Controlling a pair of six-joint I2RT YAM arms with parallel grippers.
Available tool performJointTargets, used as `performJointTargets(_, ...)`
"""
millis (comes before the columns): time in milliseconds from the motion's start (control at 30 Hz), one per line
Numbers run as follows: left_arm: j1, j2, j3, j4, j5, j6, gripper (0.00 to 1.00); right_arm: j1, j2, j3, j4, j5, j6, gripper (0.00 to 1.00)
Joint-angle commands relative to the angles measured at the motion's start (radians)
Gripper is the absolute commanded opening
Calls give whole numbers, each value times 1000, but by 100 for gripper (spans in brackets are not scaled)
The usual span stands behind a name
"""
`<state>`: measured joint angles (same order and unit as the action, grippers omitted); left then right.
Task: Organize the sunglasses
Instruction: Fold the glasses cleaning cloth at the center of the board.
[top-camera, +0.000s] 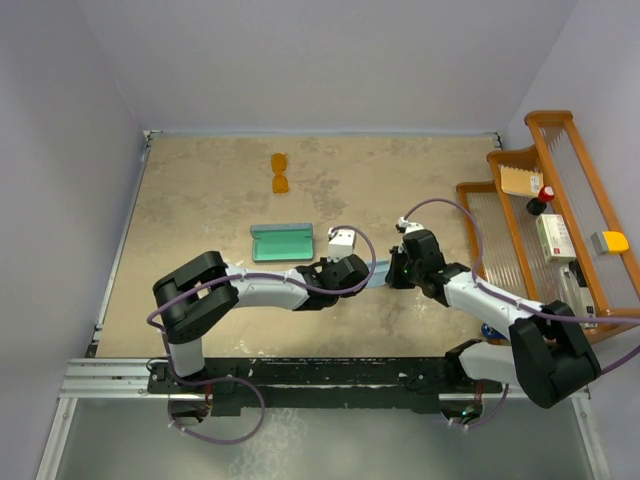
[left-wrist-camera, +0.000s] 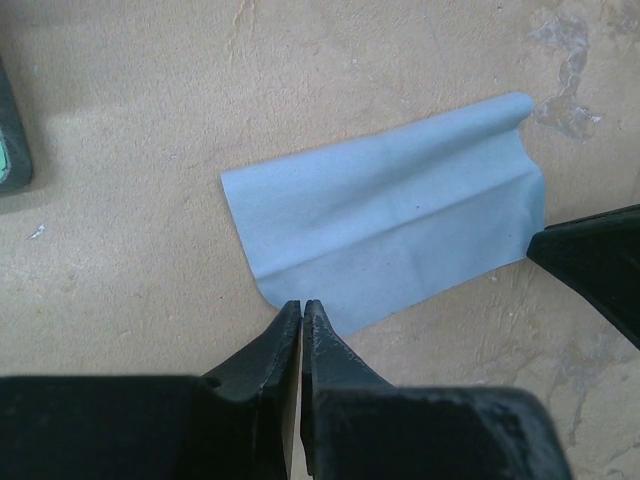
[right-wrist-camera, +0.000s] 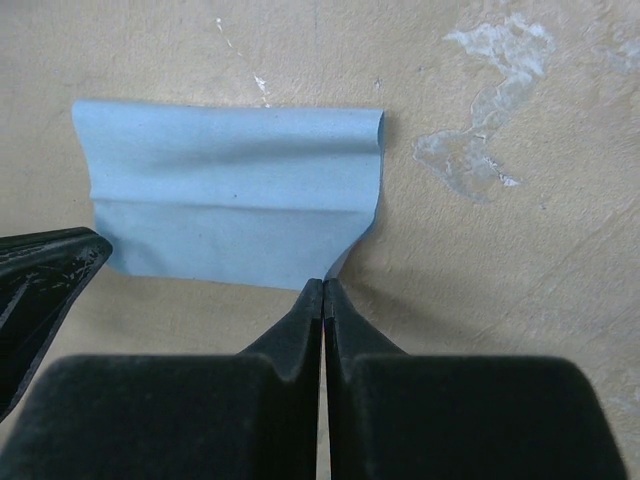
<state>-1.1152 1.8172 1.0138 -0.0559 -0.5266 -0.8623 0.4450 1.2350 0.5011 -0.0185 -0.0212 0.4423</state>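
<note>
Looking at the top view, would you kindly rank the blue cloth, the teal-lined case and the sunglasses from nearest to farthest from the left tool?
From the left tool:
1. the blue cloth, right at its tips, between the two arms.
2. the case, farther up the table and to the tool's left.
3. the sunglasses, farthest, beyond the case towards the far edge.

No text, label or number can be read anywhere.
</note>
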Motion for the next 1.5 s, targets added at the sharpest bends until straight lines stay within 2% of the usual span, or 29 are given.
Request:
performJointTargets(0, -6, -40, 39, -9, -24, 28, 0, 4, -31, 44, -12, 0, -1, 0)
performJointTargets(467, -6, -51, 41, -54, -44, 1, 0, 4, -32, 51, -21, 2, -7, 0)
performJointTargets(500, -6, -49, 38, -61, -45, -11, 2, 4, -32, 47, -18, 3, -7, 0)
performJointTargets(633, -6, -49, 20, -53, -38, -52, 28, 4, -32, 35, -7, -4, -2, 0)
performJointTargets(700, -6, -48, 19, -49, -37, -60, 31, 4, -30, 33, -3, -7, -2, 0)
performJointTargets(867, -5, -26, 32, -46, -32, -78, 32, 4, -27, 28, 5, -14, -2, 0)
performJointTargets(1133, -6, 14, 52, -30, 26, -83, 21, 4, -30, 20, 13, -14, 0, 0)
performJointTargets(1467, -6, -14, 34, -92, -16, -91, 25, 4, -25, 23, 17, -7, 0, 0)
